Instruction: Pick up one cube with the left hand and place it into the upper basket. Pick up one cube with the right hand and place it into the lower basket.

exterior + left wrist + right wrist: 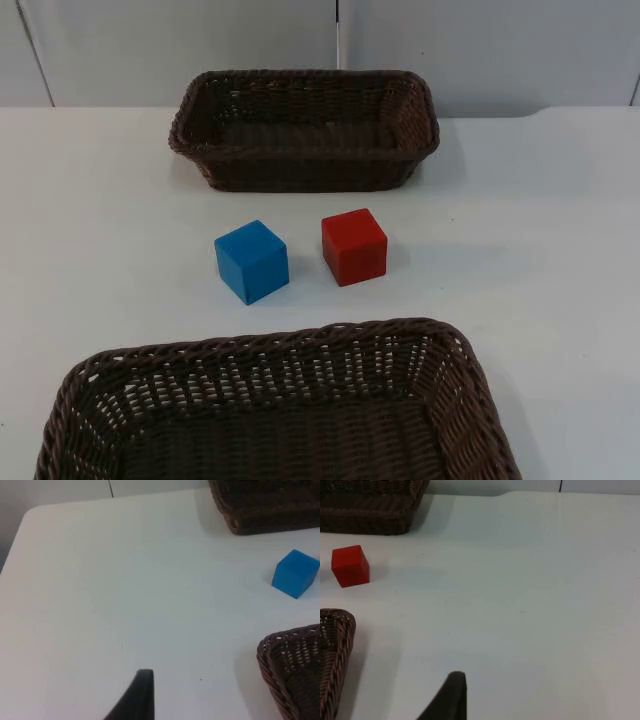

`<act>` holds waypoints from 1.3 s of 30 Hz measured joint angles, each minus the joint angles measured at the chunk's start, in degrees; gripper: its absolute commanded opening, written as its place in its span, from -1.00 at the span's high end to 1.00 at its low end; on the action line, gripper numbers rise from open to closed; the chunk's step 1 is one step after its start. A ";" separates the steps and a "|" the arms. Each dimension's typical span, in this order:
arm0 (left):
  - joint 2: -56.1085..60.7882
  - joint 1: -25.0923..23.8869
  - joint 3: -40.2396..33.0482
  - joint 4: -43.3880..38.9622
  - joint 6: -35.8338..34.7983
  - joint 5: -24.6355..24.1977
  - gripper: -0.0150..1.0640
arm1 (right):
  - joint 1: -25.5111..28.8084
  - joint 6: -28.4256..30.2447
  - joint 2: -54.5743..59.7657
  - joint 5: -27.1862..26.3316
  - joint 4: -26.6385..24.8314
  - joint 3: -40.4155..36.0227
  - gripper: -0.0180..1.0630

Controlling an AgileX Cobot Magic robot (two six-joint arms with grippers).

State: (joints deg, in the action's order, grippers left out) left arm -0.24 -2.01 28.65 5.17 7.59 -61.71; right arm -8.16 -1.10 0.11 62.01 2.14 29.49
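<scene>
- Nearest the top camera sits the lower basket, a dark brown woven tray on the white table. One corner of it lies ahead of the left gripper's fingertip and off to one side, and another corner lies well to the left of the right gripper's fingertip.
- Next in size, the upper basket of the same weave stands at the far side of the table by the grey wall, well ahead of both grippers.
- Between the two baskets the blue cube rests on the table, touching neither basket. It lies well ahead of the left gripper and is not gripped.
- Just beside the blue cube, with a small gap between them, the red cube rests on the table. It lies well ahead of the right gripper, near the front wall of the upper basket, and is not gripped.
- Of the left gripper a single black fingertip is seen above bare table. It has hold of nothing, and it is wide open.
- Of the right gripper likewise one black fingertip is seen above bare table, apart from the lower basket's corner. It has hold of nothing, and it is wide open.
</scene>
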 measured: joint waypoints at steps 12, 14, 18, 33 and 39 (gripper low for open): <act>0.00 0.00 4.78 3.15 0.00 4.21 -0.97 | 0.00 0.00 0.00 0.00 -0.04 0.00 -0.98; 0.00 0.00 4.89 3.15 0.00 4.28 -0.97 | 0.00 0.00 0.00 0.00 -0.04 0.00 -0.98; 0.03 0.00 4.89 3.15 0.00 4.28 -0.97 | 0.00 0.00 0.00 0.00 -0.04 0.00 -0.98; -5.01 0.00 5.12 8.48 0.00 10.00 -0.97 | 0.00 0.00 0.00 0.00 -1.08 0.00 -0.98; -13.37 0.00 5.12 10.09 1.64 15.44 -0.97 | 0.00 0.00 0.00 0.00 -1.31 0.00 -0.98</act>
State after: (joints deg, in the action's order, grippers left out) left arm -13.61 -2.01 33.77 15.26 9.23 -46.27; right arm -8.16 -1.10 0.11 62.01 0.83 29.49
